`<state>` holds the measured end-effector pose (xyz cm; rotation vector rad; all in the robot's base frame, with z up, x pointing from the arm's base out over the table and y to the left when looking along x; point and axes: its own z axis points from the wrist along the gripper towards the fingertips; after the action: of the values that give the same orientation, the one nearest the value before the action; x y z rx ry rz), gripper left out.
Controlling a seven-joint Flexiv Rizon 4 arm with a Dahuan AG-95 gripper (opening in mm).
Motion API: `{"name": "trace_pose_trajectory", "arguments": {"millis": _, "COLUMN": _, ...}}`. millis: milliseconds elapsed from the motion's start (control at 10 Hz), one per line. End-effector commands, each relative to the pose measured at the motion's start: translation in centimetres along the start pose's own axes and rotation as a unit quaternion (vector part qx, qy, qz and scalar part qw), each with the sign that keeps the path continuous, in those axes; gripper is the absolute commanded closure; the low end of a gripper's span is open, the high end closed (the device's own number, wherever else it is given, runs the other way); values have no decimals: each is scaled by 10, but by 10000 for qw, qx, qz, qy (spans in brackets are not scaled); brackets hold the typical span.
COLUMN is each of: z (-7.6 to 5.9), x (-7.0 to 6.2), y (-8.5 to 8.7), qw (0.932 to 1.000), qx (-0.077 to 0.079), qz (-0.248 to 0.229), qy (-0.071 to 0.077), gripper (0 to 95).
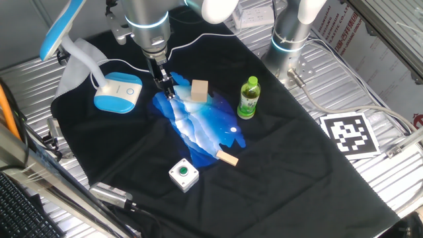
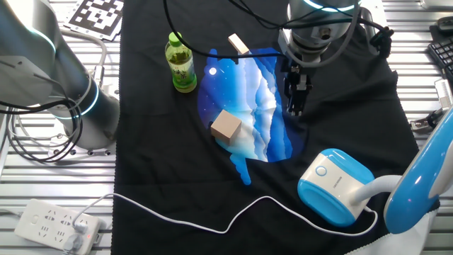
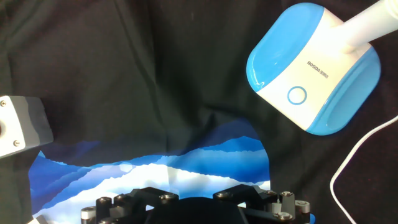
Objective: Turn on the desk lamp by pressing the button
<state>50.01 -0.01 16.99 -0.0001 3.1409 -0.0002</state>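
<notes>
Blue-white lamp [image 1: 117, 92] base sits on black cloth [image 1: 291, 158]; button [image 3: 297, 96] faces up, beside our hand [image 1: 166, 87], not under it. Finger gap: we cannot tell how wide.

A black cloth [image 1: 284, 145] with a blue mountain print [image 1: 198, 125] lies under the fingers. Just beside them sits a wooden block [image 1: 199, 90]; farther off stand a green bottle [image 1: 248, 98], a small stick [image 1: 227, 157] and a green button box [image 1: 183, 174].
</notes>
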Motion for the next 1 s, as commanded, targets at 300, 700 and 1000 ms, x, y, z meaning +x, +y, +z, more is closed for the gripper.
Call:
{"name": "trace_pose_trajectory", "arguments": {"millis": 300, "z": -3, "x": 2, "y": -3, "qw": 9990, "qx": -258, "qz": -353, "qy": 134, "gripper": 950}}
{"name": "trace_pose_trajectory", "arguments": {"millis": 700, "z": -9, "x": 7, "y": -6, "qw": 9989, "qx": -52, "qz": -417, "qy": 217, "gripper": 950}}
{"name": "trace_pose_trajectory", "arguments": {"millis": 1000, "z": -13, "x": 11, "y": -9, "qw": 9990, "qx": -24, "qz": -409, "qy": 193, "gripper": 950}}
